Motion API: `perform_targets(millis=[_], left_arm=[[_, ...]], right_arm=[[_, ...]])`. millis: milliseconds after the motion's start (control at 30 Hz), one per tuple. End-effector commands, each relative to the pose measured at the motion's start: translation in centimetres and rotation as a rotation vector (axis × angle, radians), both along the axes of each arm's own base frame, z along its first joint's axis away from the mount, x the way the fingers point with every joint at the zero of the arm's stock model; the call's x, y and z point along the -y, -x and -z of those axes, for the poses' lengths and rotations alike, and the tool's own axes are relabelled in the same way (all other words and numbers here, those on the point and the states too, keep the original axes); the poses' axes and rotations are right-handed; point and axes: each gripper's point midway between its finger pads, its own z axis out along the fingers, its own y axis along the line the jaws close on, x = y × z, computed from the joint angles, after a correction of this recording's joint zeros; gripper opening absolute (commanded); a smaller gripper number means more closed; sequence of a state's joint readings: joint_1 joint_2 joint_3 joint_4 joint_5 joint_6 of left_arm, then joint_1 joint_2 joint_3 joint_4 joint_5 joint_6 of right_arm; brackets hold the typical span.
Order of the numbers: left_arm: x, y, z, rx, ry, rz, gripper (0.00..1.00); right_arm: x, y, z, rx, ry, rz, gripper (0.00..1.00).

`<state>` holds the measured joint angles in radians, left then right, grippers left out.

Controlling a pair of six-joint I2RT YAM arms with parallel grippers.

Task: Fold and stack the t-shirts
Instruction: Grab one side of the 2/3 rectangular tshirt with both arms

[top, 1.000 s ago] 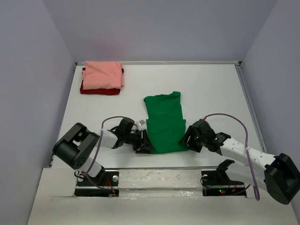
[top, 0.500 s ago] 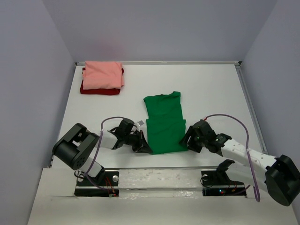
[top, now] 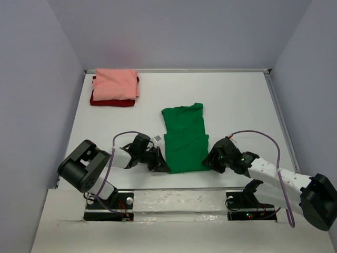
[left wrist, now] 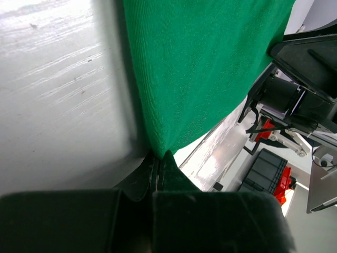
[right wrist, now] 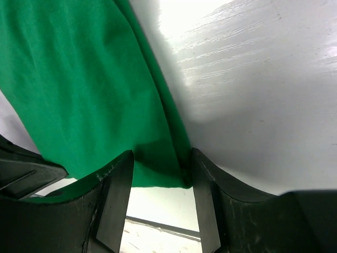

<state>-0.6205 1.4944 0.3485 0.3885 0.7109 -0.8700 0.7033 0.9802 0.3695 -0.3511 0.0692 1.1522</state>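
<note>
On the table [top: 237,100], the green t-shirt [top: 184,139] lies folded at frame centre, with the salmon pink t-shirt [top: 116,83] stacked on the dark red t-shirt [top: 110,101] at upper left. Only the wrist views settle the grips — the left gripper [left wrist: 157,167] is clamped on the green hem's lower-left corner, while the right gripper [right wrist: 160,174] straddles the lower-right corner, fingers apart.

Red shirt [top: 111,102] sits mostly under pink shirt [top: 116,83], upper left of top view; only its left and near edges show. Green shirt [left wrist: 200,68] is cut off by the top edge in left wrist view, and by the top and left edges in right wrist view. In top view its near corners are covered by left gripper [top: 160,164] and right gripper [top: 210,161]. Clutter [left wrist: 274,168] at lower right of left wrist view is robot hardware.
</note>
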Motion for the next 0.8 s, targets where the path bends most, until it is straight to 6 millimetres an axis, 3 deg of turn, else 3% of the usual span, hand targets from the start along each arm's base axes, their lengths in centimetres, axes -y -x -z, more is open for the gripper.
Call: perform_targets(millis=[0, 100, 267, 700, 767], left_arm=[[-1.1, 0.7, 1.4, -0.007, -0.061, -0.002, 0.0], [-1.1, 0.8, 1.4, -0.005, -0.062, 0.002, 0.0], [-1.5, 0.9, 1.7, -0.012, -0.065, 0.003, 0.0], [-2.0, 0.6, 2.1, -0.013, -0.065, 0.005, 0.0], [-2.2, 0.7, 2.3, -0.017, -0.068, 0.003, 0.0]], right_arm=[[2.1, 2.2, 2.4, -0.109, 0.167, 0.008, 0.53], [0.8, 2.3, 2.7, -0.118, 0.156, -0.009, 0.49], [-0.1, 2.7, 1.8, -0.099, 0.217, -0.006, 0.53], [0.1, 2.8, 1.8, -0.099, 0.255, 0.034, 0.54], [0.1, 2.9, 1.9, -0.099, 0.258, 0.041, 0.5]])
